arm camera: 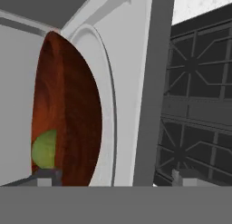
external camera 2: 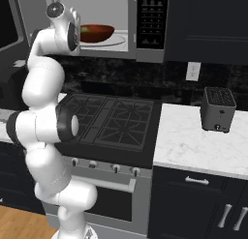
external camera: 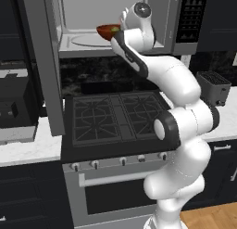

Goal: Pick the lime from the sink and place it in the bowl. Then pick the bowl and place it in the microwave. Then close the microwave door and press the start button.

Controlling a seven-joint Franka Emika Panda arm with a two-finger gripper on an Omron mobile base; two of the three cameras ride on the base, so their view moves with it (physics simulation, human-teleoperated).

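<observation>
The reddish-brown bowl (external camera: 107, 32) (external camera 2: 97, 32) (arm camera: 68, 114) sits in the mouth of the microwave (external camera: 187, 19) (external camera 2: 150, 20), over its round glass plate (external camera: 83, 40) (external camera 2: 120, 39). The yellow-green lime (arm camera: 44, 150) lies inside the bowl. My gripper (external camera: 116, 34) (external camera 2: 77, 34) (arm camera: 118, 177) is at the bowl's near rim, open, its fingertips wide apart: one overlaps the bowl's inner side, the other stands well clear outside. The microwave door (external camera: 44, 61) hangs wide open to the left. The sink is out of view.
Below the microwave is a black gas stove (external camera: 113, 114) (external camera 2: 111, 119) with knobs along its front. A small grey toaster (external camera: 213, 86) (external camera 2: 218, 109) stands on the white counter (external camera 2: 193, 146) to the right. Dark cabinets flank the microwave.
</observation>
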